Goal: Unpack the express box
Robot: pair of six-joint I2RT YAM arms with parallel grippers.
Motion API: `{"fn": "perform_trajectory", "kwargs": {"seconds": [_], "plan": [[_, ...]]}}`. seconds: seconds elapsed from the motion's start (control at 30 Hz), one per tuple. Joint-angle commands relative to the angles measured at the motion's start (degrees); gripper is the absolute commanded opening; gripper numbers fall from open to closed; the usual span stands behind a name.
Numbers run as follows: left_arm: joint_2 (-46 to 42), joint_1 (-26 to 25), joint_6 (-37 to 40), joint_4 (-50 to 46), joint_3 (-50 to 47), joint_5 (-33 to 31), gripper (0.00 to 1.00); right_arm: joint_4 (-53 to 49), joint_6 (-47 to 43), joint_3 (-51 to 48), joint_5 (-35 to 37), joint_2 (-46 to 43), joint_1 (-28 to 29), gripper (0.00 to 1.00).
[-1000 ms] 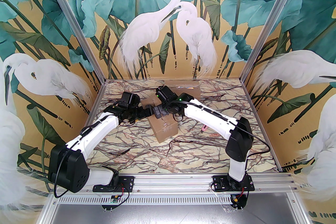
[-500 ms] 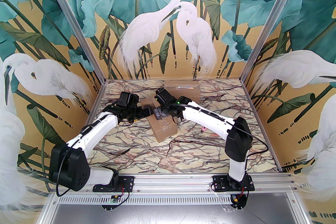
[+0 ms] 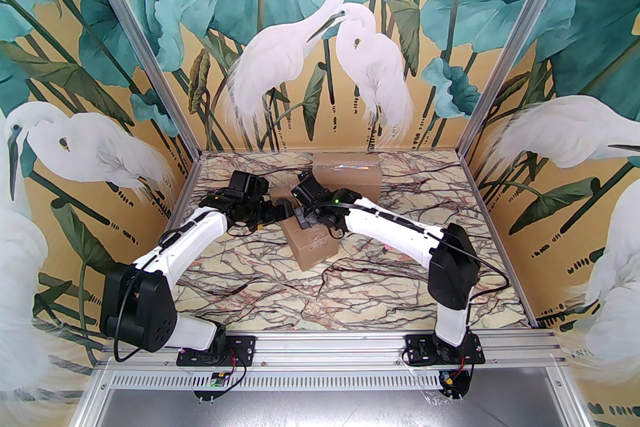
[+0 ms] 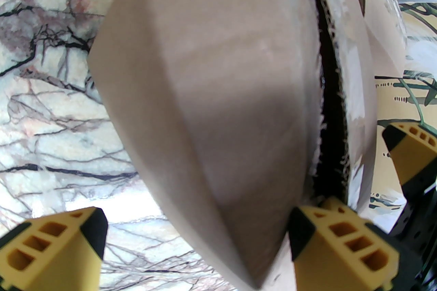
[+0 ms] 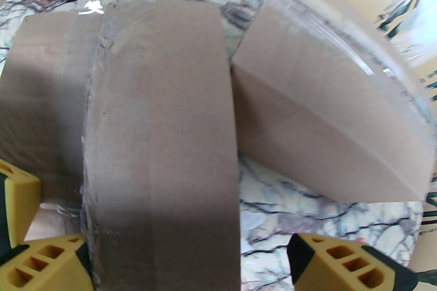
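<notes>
Cardboard express box (image 3: 312,247), top seam gaping; left gripper (image 4: 198,224) from 9 o'clock, right gripper (image 5: 189,245) from 3 o'clock, both wide, straddling flaps, likely to pry open.

Robot test cell, a lab-type rig, not a lived-in room. Landmark: aluminium rail (image 3: 330,346) along the near edge.
- Bolted onto it: black mounting plates (image 3: 240,348) carrying two white-and-black arms (image 3: 395,227).
- Just below it: loose wires and a small green circuit board (image 3: 218,380).
- Beyond it: marble-print tabletop (image 3: 310,300), boxed in by aluminium posts (image 3: 140,39) and egret-and-lotus printed wall panels (image 3: 320,29).
</notes>
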Motion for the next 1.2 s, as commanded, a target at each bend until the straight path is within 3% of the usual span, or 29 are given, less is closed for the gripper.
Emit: {"fn": "perform_trajectory", "kwargs": {"seconds": [0.0,0.37,0.53,0.77,0.97,1.17], "plan": [[1.80,-0.57,2.67,-5.32,0.20,-1.65,0.92,-3.72,-1.69,0.31,10.10,-2.30,-0.21,0.90],[3.95,-0.53,5.42,-7.28,0.88,-5.11,0.91,-4.04,-4.55,5.32,9.72,-4.67,-1.47,0.74],[3.45,-0.53,5.00,-7.69,2.52,-4.28,0.91,-6.16,-2.92,6.68,2.23,-4.54,-4.80,0.70],[1.60,-1.07,0.49,-11.48,11.36,-5.46,0.93,-8.18,-0.81,7.18,-9.32,-5.63,-8.01,0.49],[3.76,-5.61,-5.00,-17.55,20.60,-14.40,0.93,-6.40,2.13,5.62,-14.73,-7.15,-8.52,0.24],[8.98,-10.54,-8.87,-23.37,29.07,-21.40,0.91,-4.23,6.02,3.45,-17.37,-8.71,-8.63,0.15]]}}
